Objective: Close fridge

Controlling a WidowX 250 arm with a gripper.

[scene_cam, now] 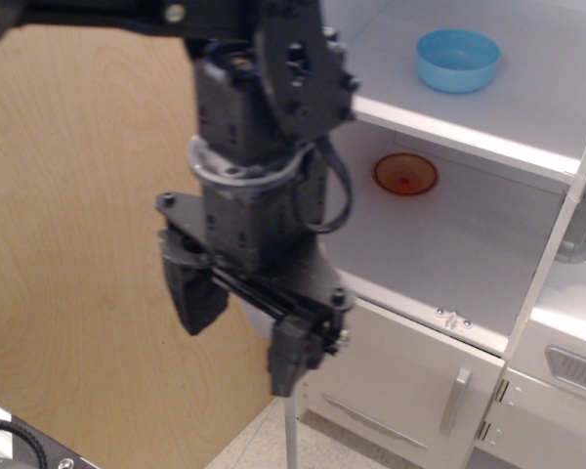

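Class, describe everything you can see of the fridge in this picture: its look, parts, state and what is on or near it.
The fridge is white, plastic-looking and open, showing two white shelves. A blue bowl sits on the upper shelf, an orange bowl on the lower. Below is a smaller closed door with a short grey handle. The main door is barely visible, except perhaps a thin white edge at the left. The gripper, open, hangs before the fridge's left edge; contact cannot be told.

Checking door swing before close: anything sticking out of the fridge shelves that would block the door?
Nothing visible. The blue bowl and orange bowl sit well back on the fridge shelves. The gripper, jaws open, hangs at the left front edge.
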